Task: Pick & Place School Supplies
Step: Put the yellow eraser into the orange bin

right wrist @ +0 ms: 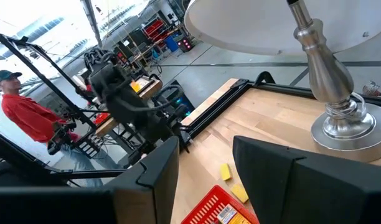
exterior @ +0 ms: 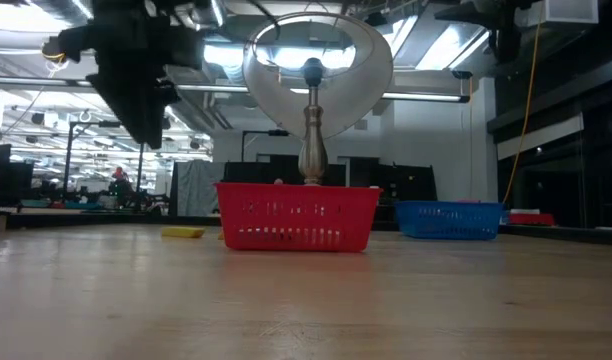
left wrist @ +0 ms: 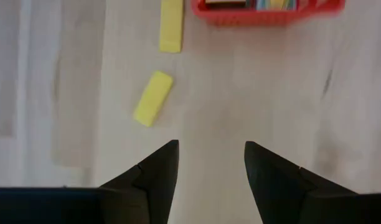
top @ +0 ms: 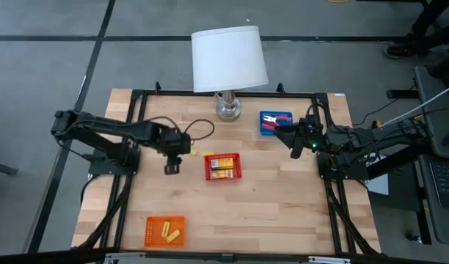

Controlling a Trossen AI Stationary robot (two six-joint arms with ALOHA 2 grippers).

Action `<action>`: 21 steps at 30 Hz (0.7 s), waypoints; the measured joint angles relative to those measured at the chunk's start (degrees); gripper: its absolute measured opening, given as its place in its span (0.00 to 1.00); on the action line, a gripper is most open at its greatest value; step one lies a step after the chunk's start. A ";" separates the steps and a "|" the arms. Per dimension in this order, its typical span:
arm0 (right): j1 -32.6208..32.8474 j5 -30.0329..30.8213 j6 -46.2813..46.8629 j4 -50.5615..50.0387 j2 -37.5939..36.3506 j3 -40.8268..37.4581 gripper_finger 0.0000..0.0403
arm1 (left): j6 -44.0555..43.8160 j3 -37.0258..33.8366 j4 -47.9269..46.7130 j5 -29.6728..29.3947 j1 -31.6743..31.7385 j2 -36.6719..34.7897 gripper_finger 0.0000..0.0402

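Two pale yellow blocks lie flat on the table left of the red tray: one block nearer my left gripper, the other block beyond it. My left gripper hangs open above the table, pointing down, just short of them and touching nothing; it is also seen at the left gripper. The blue tray holds pink-handled pliers. My right gripper hovers open at the blue tray's near right corner. The orange tray holds two yellow pieces.
A white-shaded lamp stands on its silver base at the far middle of the table, beyond the red tray. The red tray carries colourful packets. A black cable loops beside the left arm. A person in red stands beyond the table.
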 joint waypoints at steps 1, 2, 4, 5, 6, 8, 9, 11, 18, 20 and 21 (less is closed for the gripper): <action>0.04 0.20 -0.14 0.00 0.02 0.00 0.39 | 4.25 0.01 -0.67 0.93 1.49 0.16 0.44; 0.04 0.27 -0.25 0.00 0.01 0.00 0.39 | 7.79 0.03 -1.09 1.76 2.95 0.75 0.43; 0.04 0.35 -0.28 0.00 0.02 0.00 0.39 | 12.65 0.05 -0.98 3.00 5.75 2.87 0.42; 0.04 0.37 -0.21 0.00 0.00 0.00 0.39 | 14.66 0.05 -1.39 3.17 6.95 4.12 0.42; 0.04 0.37 0.03 -0.14 0.00 0.00 0.39 | 16.38 0.05 -1.59 3.60 7.95 5.41 0.42; 0.04 0.64 0.49 -0.68 0.03 0.00 0.39 | 19.92 0.05 -1.40 5.11 9.63 8.24 0.43; 0.04 1.02 0.68 -0.75 0.04 0.00 0.39 | 21.73 0.05 -1.12 5.47 10.19 9.48 0.43; 0.04 1.52 0.88 -1.11 0.04 0.00 0.39 | 25.73 0.05 0.26 5.32 10.66 12.08 0.44; 0.04 1.88 1.99 -1.76 0.04 0.00 0.39 | 33.62 0.69 6.04 2.81 10.89 17.45 0.43; 0.04 1.86 2.03 -2.24 0.04 -0.01 0.39 | 35.08 0.77 7.57 2.82 10.91 18.24 0.43; 0.04 1.88 2.12 -2.31 0.04 0.00 0.39 | 35.49 0.77 8.06 2.59 10.91 18.55 0.43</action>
